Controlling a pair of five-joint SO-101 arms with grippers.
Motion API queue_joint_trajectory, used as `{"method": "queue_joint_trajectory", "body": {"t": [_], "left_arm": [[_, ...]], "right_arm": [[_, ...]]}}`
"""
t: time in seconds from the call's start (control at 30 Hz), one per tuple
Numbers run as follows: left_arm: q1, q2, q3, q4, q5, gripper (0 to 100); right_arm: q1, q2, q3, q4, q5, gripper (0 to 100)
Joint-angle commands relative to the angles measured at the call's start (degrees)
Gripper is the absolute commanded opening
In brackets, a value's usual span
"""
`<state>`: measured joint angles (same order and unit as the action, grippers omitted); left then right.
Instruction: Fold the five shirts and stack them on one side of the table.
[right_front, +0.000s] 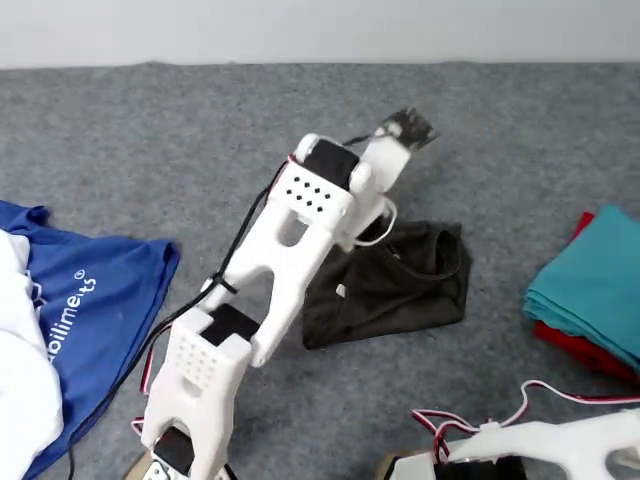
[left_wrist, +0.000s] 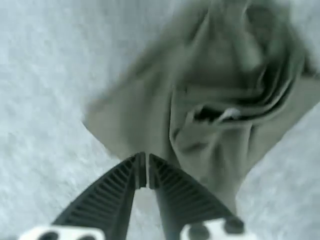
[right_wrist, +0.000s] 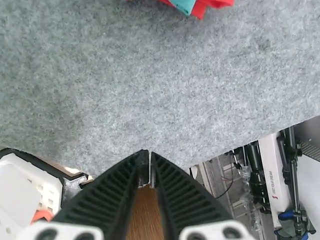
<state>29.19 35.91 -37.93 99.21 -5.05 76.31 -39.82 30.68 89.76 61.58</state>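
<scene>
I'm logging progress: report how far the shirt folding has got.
Done: teal shirt folded on red shirt at one side. In hand: left gripper, shut, over the dark shirt, partly folded. Left: blue shirt and white shirt, unfolded.

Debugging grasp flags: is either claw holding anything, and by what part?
Nothing is held. The left claw is shut over the dark shirt with no cloth pinched. The right claw is shut and empty over the grey table.
</scene>
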Motion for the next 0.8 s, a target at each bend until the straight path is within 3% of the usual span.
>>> {"method": "queue_joint_trajectory", "body": {"t": [0.0, 0.27, 0.6, 0.77], "left_arm": [[0.8, -3.2, 7.2, -2.0, -2.1, 2], [10.3, 4.8, 6.9, -1.2, -3.1, 2], [27.3, -0.6, 0.1, 1.5, -2.7, 2], [28.9, -2.8, -0.2, 1.5, -3.0, 2]], "right_arm": [[-0.1, -1.3, -0.3, -0.1, 0.5, 0.9], [0.0, -1.3, -0.3, -0.2, 0.5, 0.9], [0.3, -1.3, -0.3, -1.8, 0.5, 0.9], [0.3, -1.3, -0.3, -1.8, 0.5, 0.9]]}}
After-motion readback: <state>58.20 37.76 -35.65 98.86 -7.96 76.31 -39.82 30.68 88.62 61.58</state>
